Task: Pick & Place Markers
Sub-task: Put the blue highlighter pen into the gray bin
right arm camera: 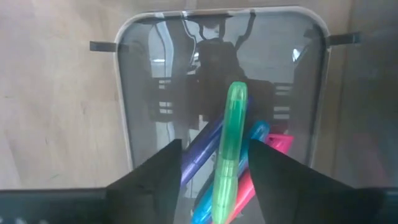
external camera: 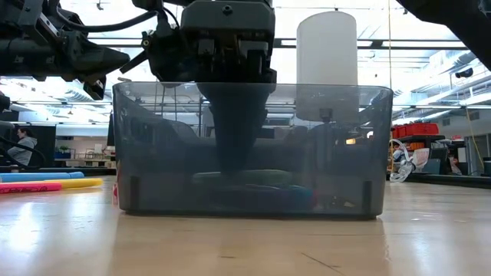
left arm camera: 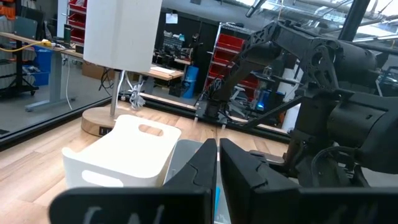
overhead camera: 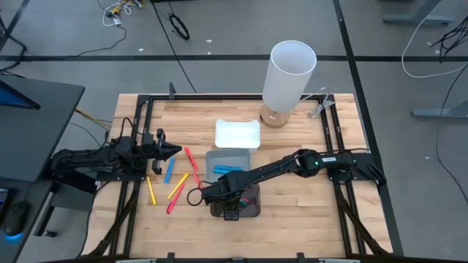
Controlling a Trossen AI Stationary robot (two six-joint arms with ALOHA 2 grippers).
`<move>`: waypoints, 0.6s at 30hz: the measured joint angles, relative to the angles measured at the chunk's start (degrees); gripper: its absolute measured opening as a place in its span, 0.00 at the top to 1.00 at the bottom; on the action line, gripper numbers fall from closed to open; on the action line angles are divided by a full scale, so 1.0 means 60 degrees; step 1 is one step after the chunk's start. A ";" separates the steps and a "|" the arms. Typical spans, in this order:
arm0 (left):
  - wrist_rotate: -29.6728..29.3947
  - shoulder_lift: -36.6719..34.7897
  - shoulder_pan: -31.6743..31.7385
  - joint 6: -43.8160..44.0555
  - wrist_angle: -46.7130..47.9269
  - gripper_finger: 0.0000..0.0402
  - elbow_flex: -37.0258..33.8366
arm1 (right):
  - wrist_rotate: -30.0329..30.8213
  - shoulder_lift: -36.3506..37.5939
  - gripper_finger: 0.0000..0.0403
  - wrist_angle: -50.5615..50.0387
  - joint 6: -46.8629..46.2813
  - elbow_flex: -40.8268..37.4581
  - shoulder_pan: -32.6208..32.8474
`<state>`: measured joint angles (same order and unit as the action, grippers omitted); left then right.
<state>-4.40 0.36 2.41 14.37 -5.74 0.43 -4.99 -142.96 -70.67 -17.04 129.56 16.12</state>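
We see the right pincer [right arm camera: 211, 168] lowered into the grey tray [overhead camera: 252, 208] near the middle of the surface [overhead camera: 307, 212]. Its two fingers [right arm camera: 155, 177] stand apart, with a green marker [right arm camera: 228, 149] lying between them; in the right wrist view the marker runs lengthwise through the gap and we cannot tell whether either finger touches it. Under and beside it in the same tray lie a purple marker [right arm camera: 202, 152], a blue marker [right arm camera: 256, 134] and a pink marker [right arm camera: 278, 144].

From above, two more blue markers lie in a second grey tray, just at 12 o'clock of the first. Outside the trays, toward 9 o'clock from them, loose markers rest on the bare wood: a red marker [overhead camera: 191, 164], a light blue marker [overhead camera: 169, 170], an orange marker [overhead camera: 178, 186] and a yellow marker [overhead camera: 151, 191].

The left pincer [overhead camera: 175, 150] waits above the surface at the 9 o'clock side, its fingers pressed together and holding nothing.

A white tray [overhead camera: 238, 134] sits just at 12 o'clock of the second grey one, and a white lamp [overhead camera: 290, 74] stands beyond it.
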 joint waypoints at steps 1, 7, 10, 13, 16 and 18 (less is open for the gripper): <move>0.0000 -0.0002 -0.0002 0.0000 0.0000 0.94 0.0004 | 0.0000 0.0000 0.52 0.0000 0.0000 0.0000 0.0000; 0.0000 -0.0004 -0.0004 0.0000 0.0000 0.94 0.0002 | 0.0000 0.0000 0.43 -0.0004 0.0180 0.0000 0.0000; -0.0002 -0.0002 0.0000 0.0000 0.0000 0.94 0.0002 | 0.0000 0.0000 0.40 -0.0004 0.0248 0.0000 0.0000; 0.0000 -0.0003 -0.0004 0.0000 0.0000 0.94 0.0004 | 0.0000 0.0004 0.38 -0.0003 0.0249 0.0000 0.0000; 0.0000 -0.0002 0.0000 0.0000 0.0000 0.94 0.0001 | 0.0000 0.0023 0.38 -0.0012 0.0248 0.0000 -0.0001; -0.0004 0.0000 0.0000 0.0000 0.0000 0.94 0.0004 | 0.0000 0.0064 0.38 -0.0004 0.0231 0.0002 -0.0001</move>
<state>-4.43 0.36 2.41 14.37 -5.74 0.45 -4.99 -142.57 -70.70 -15.65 129.57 16.12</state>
